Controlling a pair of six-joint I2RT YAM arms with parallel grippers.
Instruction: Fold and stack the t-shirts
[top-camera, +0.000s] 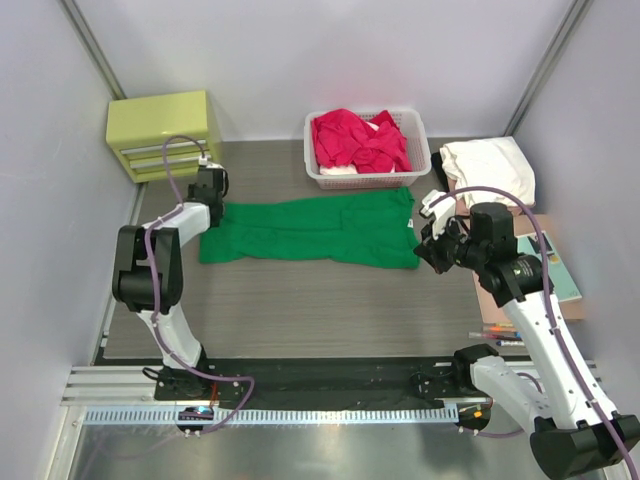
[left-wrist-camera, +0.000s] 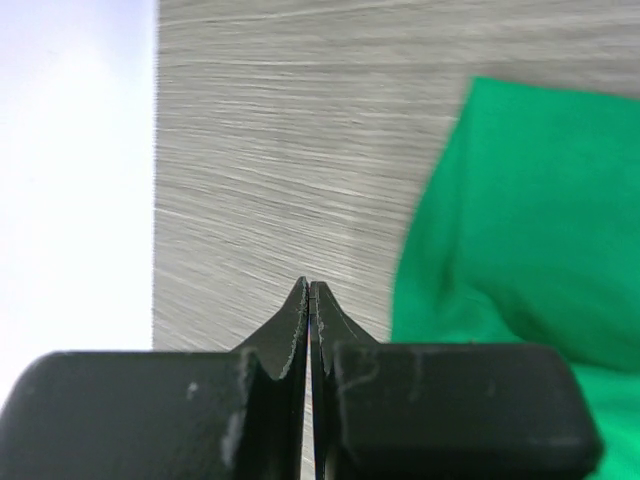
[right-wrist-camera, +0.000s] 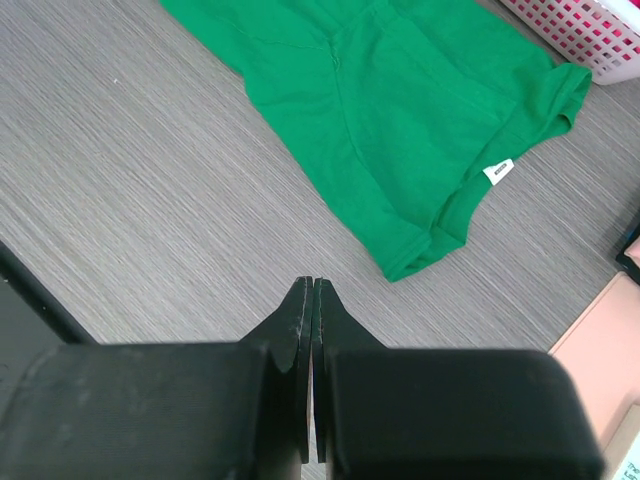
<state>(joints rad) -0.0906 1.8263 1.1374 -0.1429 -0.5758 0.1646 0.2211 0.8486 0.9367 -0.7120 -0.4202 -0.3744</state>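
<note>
Both tools are closed and empty. The left tool (left-wrist-camera: 310, 288) has its serrated black fingers pressed tip to tip with nothing between them, and the right tool (right-wrist-camera: 312, 285) is the same.

**Position, taken from the white slatted basket (top-camera: 366, 182):**
- The green t-shirt (top-camera: 310, 230) lies flat on the table (top-camera: 300, 310) just in front of the basket. It runs from the basket's right front corner out well past its left side.
- The left tool hangs well to the left of the basket, just off the shirt's hem end.
- The right tool sits off the basket's right front corner, beside the neck end, where a small white label (right-wrist-camera: 499, 172) shows.
- Red t-shirts (top-camera: 355, 140) are heaped loosely inside the basket.
- A folded cream cloth (top-camera: 490, 170) rests just to the basket's right.

**Assessment:**
- One tool at each end of the shirt suits a two-ended pickup for the next fold.
- The shirt appears already narrowed into a long band, with seams running lengthwise.
- The heap in the basket suggests most of the work remains.

**Materials:**
- The green shirt is soft matte knit, limp, with shallow ripples and a ribbed collar edge curling slightly.
- The table has a grey, finely streaked, wood-grain finish that looks smooth, so cloth may slide on it.
- The basket is rigid plastic lattice.
</note>
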